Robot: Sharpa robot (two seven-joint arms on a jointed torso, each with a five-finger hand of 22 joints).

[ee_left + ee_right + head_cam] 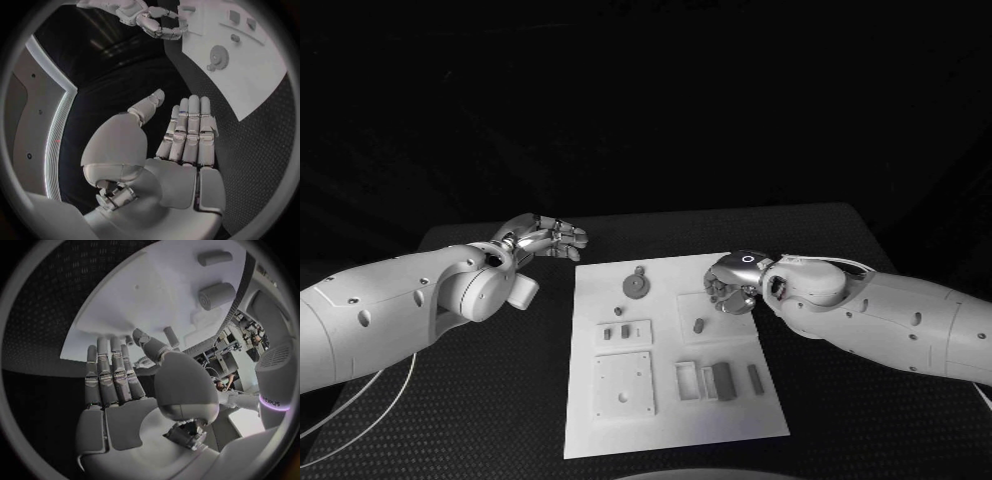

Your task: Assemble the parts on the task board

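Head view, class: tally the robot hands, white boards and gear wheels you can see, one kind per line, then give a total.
Hands: 2 (left hand, right hand)
White board: 1
Gear wheel: 1
Total: 4

head view: high above, looking down on the task board (672, 350), both arms in frame | left wrist view: close behind the left hand (181, 145), facing across the table toward the board's gear corner | right wrist view: close behind the right hand (125, 390), low over the board | shared: board
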